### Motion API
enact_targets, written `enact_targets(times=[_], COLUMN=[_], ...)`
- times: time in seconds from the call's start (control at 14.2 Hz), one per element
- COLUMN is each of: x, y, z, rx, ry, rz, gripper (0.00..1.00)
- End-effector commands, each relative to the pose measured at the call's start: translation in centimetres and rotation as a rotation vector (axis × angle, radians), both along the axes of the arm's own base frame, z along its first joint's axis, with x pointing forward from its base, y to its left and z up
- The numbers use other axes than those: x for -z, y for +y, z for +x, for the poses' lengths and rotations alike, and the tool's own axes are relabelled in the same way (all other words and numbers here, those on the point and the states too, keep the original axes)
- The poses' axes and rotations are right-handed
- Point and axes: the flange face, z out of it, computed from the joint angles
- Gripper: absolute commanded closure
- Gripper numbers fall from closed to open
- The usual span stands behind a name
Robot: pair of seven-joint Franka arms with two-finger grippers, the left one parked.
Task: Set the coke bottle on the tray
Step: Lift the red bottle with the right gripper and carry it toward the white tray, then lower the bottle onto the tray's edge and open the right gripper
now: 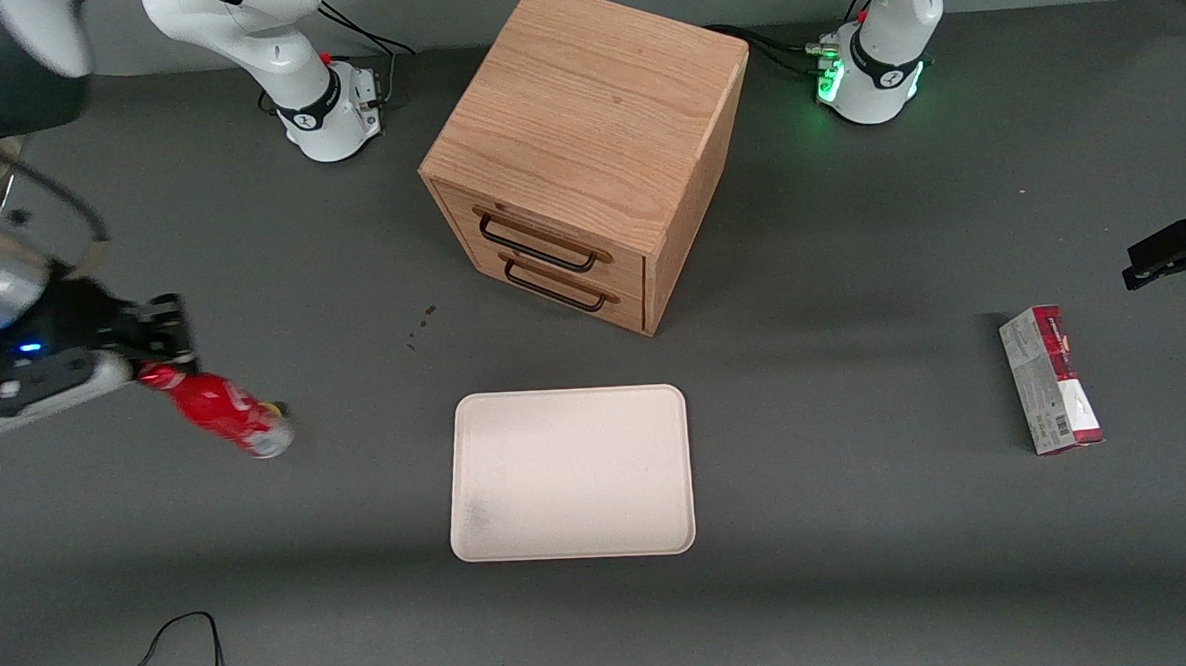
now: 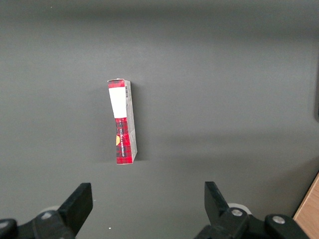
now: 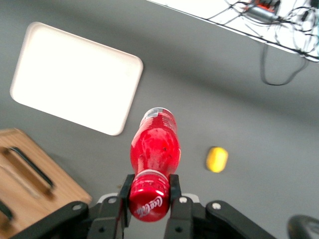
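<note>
Front view: the gripper (image 1: 158,352) sits near the working arm's end of the table, its two fingers clamped on the neck of the coke bottle (image 1: 218,409). The bottle tilts, cap up in the fingers, clear base pointing toward the tray (image 1: 571,474). Bottle and tray are well apart. A wooden drawer cabinet (image 1: 585,153) stands farther from the camera than the tray. A red-and-grey carton box (image 1: 1050,378) lies toward the parked arm's end, well away from the tray.

Left wrist view: the carton box (image 2: 122,122) lies alone on the grey table (image 2: 224,99).

Right wrist view: the gripper (image 3: 148,196) pinches the bottle (image 3: 155,142) just under its red cap. The tray (image 3: 75,77) lies near the cabinet (image 3: 35,179). A small yellow object (image 3: 217,159) rests on the table near the bottle.
</note>
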Motion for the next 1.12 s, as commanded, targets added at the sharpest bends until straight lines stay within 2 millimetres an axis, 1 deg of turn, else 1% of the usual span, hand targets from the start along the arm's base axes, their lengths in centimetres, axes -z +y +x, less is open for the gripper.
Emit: enact_targets(times=[0.0,0.07,0.14,0.21,0.35,0.42,0.56,0.77,0.84,0.91,1.05], x=[0.5,1.0,1.1,1.6,3.4,7.9,12.5,17.5,19.0,20.4,22.7], y=[7.1,9.2,10.6,11.7,12.2,12.9,13.4,13.9,13.8,13.0,12.5], z=[-1.1,-1.5,-1.9,-1.9,-0.9,1.4,3.3,5.5,6.2,6.9,7.8], rx=[0.084,0.099,0.11,0.11,0.105,0.102,0.102,0.103,0.104,0.086,0.062], ry=[-0.036,-0.038,-0.046,-0.048,-0.048,-0.028,-0.012,0.004,0.007,0.009,0.014], rz=[0.013,0.02,0.028,0.031,0.031,0.023,0.014,0.008,0.007,0.005,0.001], gripper=[1.0,1.0,1.0,1.0,1.0,1.0,1.0,1.0,1.0,1.0,1.0])
